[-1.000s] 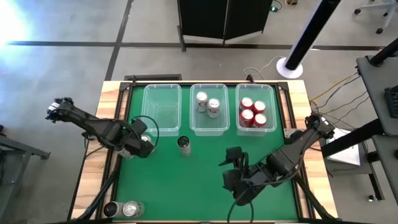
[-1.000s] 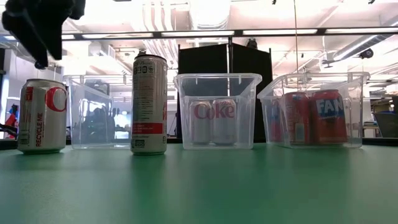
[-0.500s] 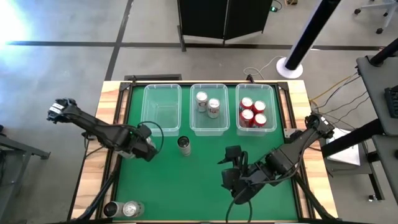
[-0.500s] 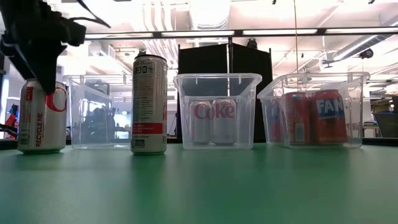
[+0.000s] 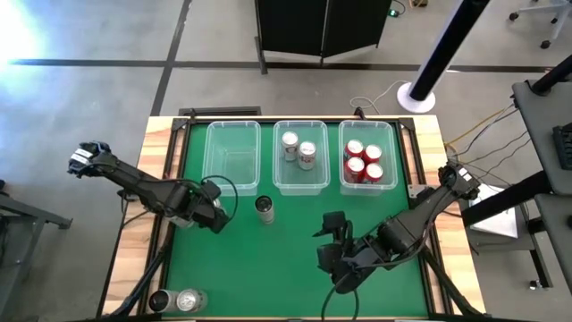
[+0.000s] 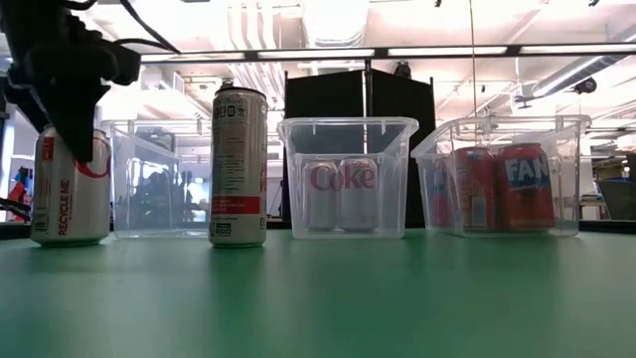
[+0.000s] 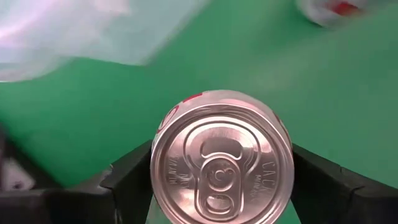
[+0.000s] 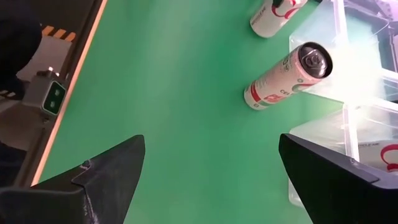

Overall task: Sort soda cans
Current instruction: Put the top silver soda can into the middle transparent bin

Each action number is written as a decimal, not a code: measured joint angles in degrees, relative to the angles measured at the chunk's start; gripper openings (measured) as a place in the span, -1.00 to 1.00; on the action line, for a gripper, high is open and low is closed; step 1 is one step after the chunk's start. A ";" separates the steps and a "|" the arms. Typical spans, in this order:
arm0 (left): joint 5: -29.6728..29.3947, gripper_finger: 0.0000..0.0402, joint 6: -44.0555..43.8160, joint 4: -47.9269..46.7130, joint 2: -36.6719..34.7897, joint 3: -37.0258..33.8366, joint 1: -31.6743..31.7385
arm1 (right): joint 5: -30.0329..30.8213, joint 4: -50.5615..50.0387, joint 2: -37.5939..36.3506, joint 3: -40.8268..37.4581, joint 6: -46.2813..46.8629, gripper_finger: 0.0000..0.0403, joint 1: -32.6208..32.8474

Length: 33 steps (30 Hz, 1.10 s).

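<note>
My left tool point(image 5: 213, 213) sits low over the silver-white can point(image 7: 222, 163) standing on the green bench point(image 5: 286, 259) in front of the left clear bin point(image 5: 232, 156). The fingers point(image 7: 134, 180) flank the can on both sides, closed and clamped on it. A tall slim can point(image 5: 264, 209) stands just beside it, upright. 2 silver-white cans point(image 5: 298, 149) sit in the middle bin and 4 red cans point(image 5: 365, 161) in the right bin. My right tool point(image 5: 335, 241) hovers released over the bench, holding nothing.
</note>
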 joint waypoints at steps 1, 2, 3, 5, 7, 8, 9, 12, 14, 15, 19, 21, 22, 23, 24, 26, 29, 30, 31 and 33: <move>0.71 0.40 0.40 0.23 0.00 0.49 0.00 | -0.01 -0.04 0.00 -0.03 -0.01 0.81 0.00; 1.89 0.40 1.06 0.74 0.03 1.04 -0.15 | 0.01 0.04 0.00 -0.03 -0.01 0.81 0.01; 3.31 0.40 2.25 1.33 0.17 1.89 -0.46 | 0.02 0.03 -0.09 -0.03 -0.02 0.81 0.02; 6.54 0.40 4.90 2.36 0.44 4.07 -1.85 | 0.02 -0.11 -0.43 -0.03 0.00 0.81 0.06; 7.94 0.40 8.24 2.24 1.01 7.31 -3.81 | -0.01 -0.46 -1.20 -0.03 0.47 0.81 0.25; 7.96 0.40 10.12 2.13 1.47 9.28 -5.02 | 0.05 -0.50 -1.49 -0.03 0.98 0.81 0.42; 7.79 0.40 11.65 2.25 1.92 11.29 -6.08 | 0.05 -0.47 -1.79 -0.03 1.59 0.81 0.49; 5.06 0.40 17.10 2.22 3.98 18.29 -8.62 | 0.02 -0.84 -1.99 -0.22 2.25 0.81 0.96; 1.19 0.40 20.19 2.35 5.86 23.29 -9.50 | 0.02 -1.23 -1.99 -0.97 2.38 0.81 1.30; -0.88 0.40 22.25 2.34 6.95 25.91 -9.51 | 0.03 -1.08 -2.01 -1.51 2.38 0.81 1.47; -8.99 0.40 32.80 2.32 11.41 35.57 -7.27 | 0.01 -0.45 -2.05 -4.93 2.66 0.81 1.71; -9.92 0.40 37.82 2.38 13.60 40.06 -4.29 | 0.01 1.09 -1.97 -7.03 3.52 0.81 1.72; -9.94 0.40 40.15 2.38 14.77 42.26 -2.61 | 0.00 2.18 -1.97 -8.29 4.06 0.81 1.70; -9.89 0.40 42.48 2.31 15.89 44.46 -0.86 | -0.02 3.13 -1.97 -9.60 4.82 0.81 1.77; -9.59 0.40 44.92 2.33 17.02 46.43 0.89 | -0.01 3.47 -1.95 -10.83 5.61 0.81 1.98; -8.38 0.40 49.59 2.08 19.33 50.21 4.73 | 0.05 3.29 -2.01 -13.67 7.98 0.81 2.60; -7.29 0.40 54.76 0.81 22.62 54.75 10.99 | 0.16 3.31 -2.84 -18.36 12.81 0.81 4.12; -5.85 0.40 56.25 0.88 23.68 56.05 13.11 | 0.59 3.36 -3.12 -19.75 14.50 0.81 4.65; -4.51 0.41 57.44 1.12 24.89 57.24 14.96 | 1.00 3.51 -3.33 -21.23 16.14 0.81 5.25; -3.10 0.41 59.66 0.88 27.31 59.38 18.39 | 1.45 3.79 -3.34 -23.62 19.14 0.81 6.12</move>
